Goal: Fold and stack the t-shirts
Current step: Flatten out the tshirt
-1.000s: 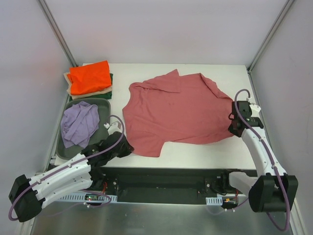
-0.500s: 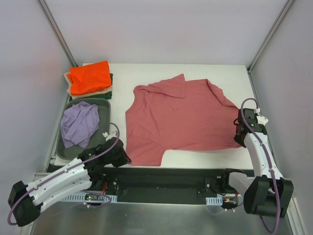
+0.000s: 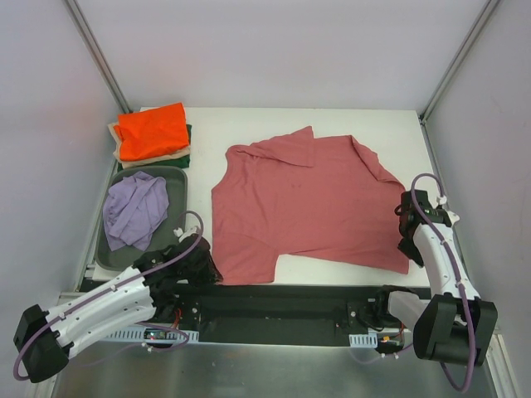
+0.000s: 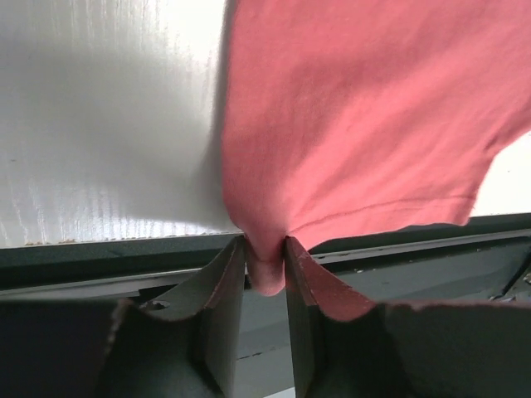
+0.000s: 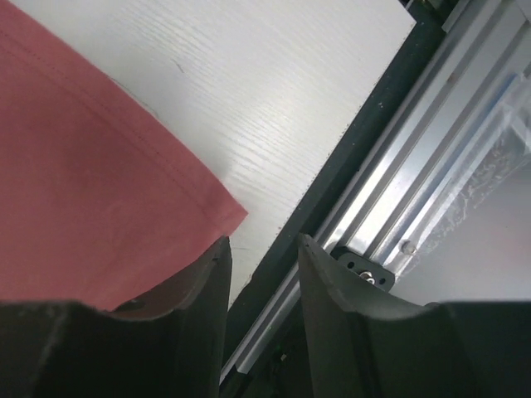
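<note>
left pincer [image 4: 265, 253]: clamped on the near-left corner of the rose-red t-shirt [image 3: 307, 199], at the tabletop [image 3: 241, 124] near edge | right pincer [image 5: 264, 249]: fingers slightly parted, nothing between them, just beside the shirt's near-right corner | t-shirt: spread mid-tabletop, far edge rumpled

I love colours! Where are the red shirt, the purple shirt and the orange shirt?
Rose-red t-shirt [image 3: 307, 199]: top view, middle of its spread body.
Lavender t-shirt [image 3: 134, 207]: top view, middle of the crumpled heap.
Bright orange t-shirt [image 3: 151, 131]: top view, its folded top face.
</note>
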`<state>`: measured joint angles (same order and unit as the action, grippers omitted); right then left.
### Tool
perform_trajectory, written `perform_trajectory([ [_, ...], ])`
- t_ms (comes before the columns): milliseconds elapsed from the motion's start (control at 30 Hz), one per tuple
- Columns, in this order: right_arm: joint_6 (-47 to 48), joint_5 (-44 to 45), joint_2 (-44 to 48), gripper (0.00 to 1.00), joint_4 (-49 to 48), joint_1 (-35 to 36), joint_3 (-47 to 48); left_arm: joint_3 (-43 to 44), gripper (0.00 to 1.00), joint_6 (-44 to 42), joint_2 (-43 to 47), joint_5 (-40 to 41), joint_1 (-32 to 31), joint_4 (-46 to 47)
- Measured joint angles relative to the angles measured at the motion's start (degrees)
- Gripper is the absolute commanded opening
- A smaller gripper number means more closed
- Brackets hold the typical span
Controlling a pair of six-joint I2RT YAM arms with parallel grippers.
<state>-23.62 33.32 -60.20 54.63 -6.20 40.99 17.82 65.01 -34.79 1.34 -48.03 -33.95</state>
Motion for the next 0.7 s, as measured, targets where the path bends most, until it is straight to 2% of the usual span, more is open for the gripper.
perform_trajectory([
  [33,-0.5,0.3,0.0,0.63,0.5,0.0,0.0,0.0,0.4,-0.2,-0.7,-0.1,0.0,-0.2],
  [67,-1.0,0.6,0.0,0.73,1.0,0.0,0.0,0.0,0.56,-0.4,-1.2,-0.2,0.0,-0.4],
  [133,-1.5,0.9,0.0,0.99,1.9,0.0,0.0,0.5,0.85,-1.0,-1.7,-0.2,0.0,-1.6],
  [167,-1.6,1.0,0.0,0.96,2.5,0.0,0.2,1.1,0.96,-1.4,-1.7,-0.2,0.0,-2.3],
  [200,-1.4,1.1,0.0,0.96,3.1,-0.1,0.5,2.0,0.99,-1.7,-1.7,0.0,0.0,-3.0],
  [333,0.6,1.4,0.1,0.96,4.8,-0.1,5.1,8.9,0.99,-3.2,-2.6,2.6,0.0,-5.0],
  [467,5.4,-2.8,1.4,0.96,1.0,0.3,9.7,20.9,0.99,-8.2,-9.3,7.6,0.0,-5.1],
  [600,10.2,-15.3,3.4,0.96,-7.6,2.2,9.8,35.6,0.99,-17.8,-23.5,11.1,0.0,-1.5],
  [700,12.4,-26.1,1.9,0.96,-13.8,3.8,9.8,50.7,0.99,-27.5,-39.8,12.8,0.2,1.8],
])
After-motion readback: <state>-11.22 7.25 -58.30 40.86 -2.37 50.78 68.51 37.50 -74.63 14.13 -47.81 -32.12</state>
